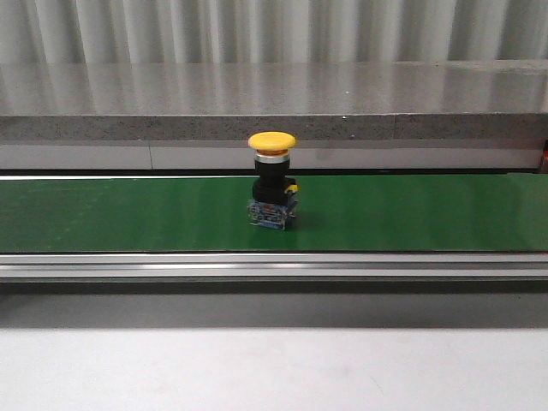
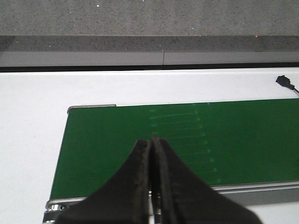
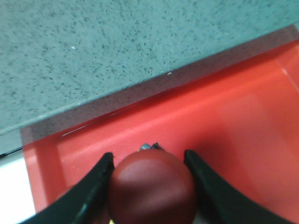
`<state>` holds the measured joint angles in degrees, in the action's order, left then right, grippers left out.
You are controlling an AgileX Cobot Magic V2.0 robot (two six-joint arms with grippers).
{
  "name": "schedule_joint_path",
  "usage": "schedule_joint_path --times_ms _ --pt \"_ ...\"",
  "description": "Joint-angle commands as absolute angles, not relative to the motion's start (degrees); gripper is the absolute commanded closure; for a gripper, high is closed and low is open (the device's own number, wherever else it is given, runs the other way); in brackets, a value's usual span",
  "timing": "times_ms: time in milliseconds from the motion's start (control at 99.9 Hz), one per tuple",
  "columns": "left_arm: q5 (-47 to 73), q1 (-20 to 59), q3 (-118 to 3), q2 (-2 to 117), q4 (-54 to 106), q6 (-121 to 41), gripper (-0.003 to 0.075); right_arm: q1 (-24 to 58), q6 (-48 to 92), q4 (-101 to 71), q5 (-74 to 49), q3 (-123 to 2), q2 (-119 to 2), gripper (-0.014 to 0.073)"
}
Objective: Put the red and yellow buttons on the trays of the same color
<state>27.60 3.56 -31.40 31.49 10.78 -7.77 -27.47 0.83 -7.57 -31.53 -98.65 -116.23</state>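
Red button: the red button (image 3: 152, 186) is sitting between the right gripper (image 3: 149, 179) jaws, over the floor of the red tray (image 3: 243, 121); its rounded cap is filling the gap and the jaws are pinching it at both sides.
Release risk: whether the base is touching the tray floor cannot be told from the right wrist view. If the jaws are opening while it is hanging above the floor, the top-heavy piece is likely tipping or rolling on its domed cap.
Tray edge: the button is lying near the tray's corner wall, so a roll that way is likely ending against the rim or over it.
Yellow button: the yellow button (image 1: 272, 181) is standing upright on the green belt (image 1: 103, 214), about midway along it in the front view, untouched.
Belt risk: if the belt is running, the button is being carried off, and a late reach is likely clipping its wide cap and toppling it.
Left gripper: the left gripper (image 2: 152, 144) is hovering over the belt's end with jaws pressed together and holding nothing; it needs spreading before any descent.
Desk: the white desk (image 2: 28, 140) is carrying the belt; no yellow tray is showing in any view.
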Motion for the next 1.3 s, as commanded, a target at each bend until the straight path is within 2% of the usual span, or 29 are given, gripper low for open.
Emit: schedule_joint_path --times_ms 0,420,520,640,741,981,1291 --pt "23.2 4.1 -33.0 31.4 11.7 -7.6 0.0740 -27.9 0.8 -8.0 -29.2 -102.5 -115.7 0.0432" --pt "23.2 4.1 -33.0 31.4 11.7 -7.6 0.0740 -27.9 0.8 -10.0 -30.1 -104.2 -122.1 0.0405" --pt "23.2 4.1 -33.0 31.4 11.7 -7.6 0.0740 -27.9 0.8 -10.0 -30.7 -104.2 -122.5 0.0280" --pt "23.2 4.1 -33.0 31.4 11.7 -7.6 0.0740 -27.9 0.8 -10.0 -30.7 -104.2 -122.2 0.0049" --pt "23.2 4.1 -33.0 31.4 11.7 -7.6 0.0740 -27.9 0.8 -10.0 -31.5 -105.3 -122.0 -0.0042" --pt "23.2 4.1 -33.0 31.4 11.7 -7.6 0.0740 -27.9 1.5 -10.0 -41.5 -112.8 -120.2 -0.0043" --pt "23.2 4.1 -33.0 31.4 11.7 -7.6 0.0740 -27.7 6.0 -10.0 -49.3 -112.1 -108.2 -0.0043"
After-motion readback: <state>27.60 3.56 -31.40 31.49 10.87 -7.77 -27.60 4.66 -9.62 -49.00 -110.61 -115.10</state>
